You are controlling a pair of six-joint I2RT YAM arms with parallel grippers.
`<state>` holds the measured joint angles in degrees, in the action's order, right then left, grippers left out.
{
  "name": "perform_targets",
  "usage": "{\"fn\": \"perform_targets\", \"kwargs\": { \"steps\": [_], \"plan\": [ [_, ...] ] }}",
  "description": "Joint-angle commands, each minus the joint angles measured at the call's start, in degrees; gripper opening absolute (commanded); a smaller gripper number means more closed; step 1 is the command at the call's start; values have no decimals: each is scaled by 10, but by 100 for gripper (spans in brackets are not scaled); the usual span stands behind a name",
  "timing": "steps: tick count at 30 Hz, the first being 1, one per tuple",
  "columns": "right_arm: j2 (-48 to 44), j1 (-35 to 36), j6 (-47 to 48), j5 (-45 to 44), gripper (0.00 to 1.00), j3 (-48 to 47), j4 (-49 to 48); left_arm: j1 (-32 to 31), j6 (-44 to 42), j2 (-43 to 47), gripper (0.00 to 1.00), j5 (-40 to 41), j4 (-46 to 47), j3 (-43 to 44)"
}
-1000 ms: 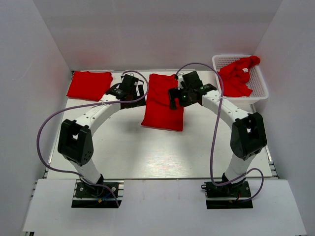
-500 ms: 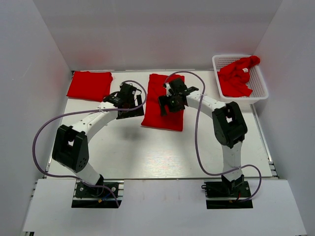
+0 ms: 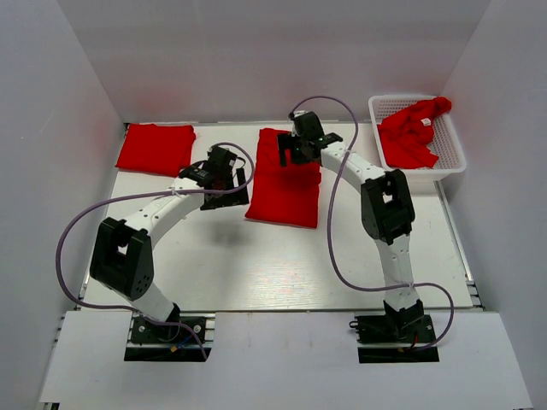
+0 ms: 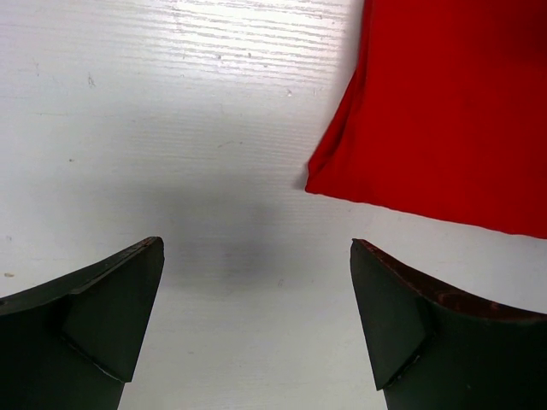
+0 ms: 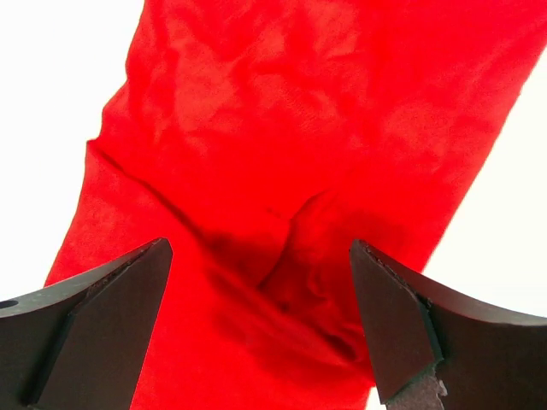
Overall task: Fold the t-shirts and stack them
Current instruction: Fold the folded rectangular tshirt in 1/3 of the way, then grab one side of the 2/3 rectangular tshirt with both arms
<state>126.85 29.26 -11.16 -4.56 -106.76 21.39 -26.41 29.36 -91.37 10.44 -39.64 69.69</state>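
A long folded red t-shirt (image 3: 285, 184) lies in the middle of the white table. My right gripper (image 3: 291, 156) hovers open over its far end. The right wrist view shows its open jaws (image 5: 256, 282) above wrinkled red cloth (image 5: 308, 137) with a fold between the fingers, nothing gripped. My left gripper (image 3: 226, 191) stands open just left of that shirt. In the left wrist view it (image 4: 256, 282) is over bare table, with the shirt's corner (image 4: 444, 111) ahead to the right. Another folded red t-shirt (image 3: 155, 147) lies at the back left. A crumpled one (image 3: 410, 132) fills the basket.
The white lattice basket (image 3: 451, 147) stands at the back right against the wall. White walls close in the table on the left, back and right. Purple cables loop from both arms above the table (image 3: 256, 265).
My right gripper has swung from the middle shirt's right side to over its far end. My left gripper has pulled back a little toward the near side. Both stay open.
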Motion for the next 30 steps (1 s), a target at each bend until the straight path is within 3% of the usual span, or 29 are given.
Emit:
{"fn": "perform_targets", "kwargs": {
  "steps": [1, 7, 12, 17, 30],
  "plan": [
    [-4, -7, 9, -15, 90, -42, 21, 0, -4, 50, 100, 5, -13, -4],
    [-126, -6, -10, -41, 90, 59, 61, 0, -48, 44, 100, -27, 13, -10],
    [-321, -10, -77, -47, 90, 314, 38, -6, -74, 10, 100, -48, 53, 3],
    [-372, -4, -147, -10, 90, 449, 17, -6, -79, -50, 100, -78, 89, 8],
    [-276, 5, -220, -124, 90, 412, 31, -11, -67, -154, 100, -57, 105, 29]
  ]
}}
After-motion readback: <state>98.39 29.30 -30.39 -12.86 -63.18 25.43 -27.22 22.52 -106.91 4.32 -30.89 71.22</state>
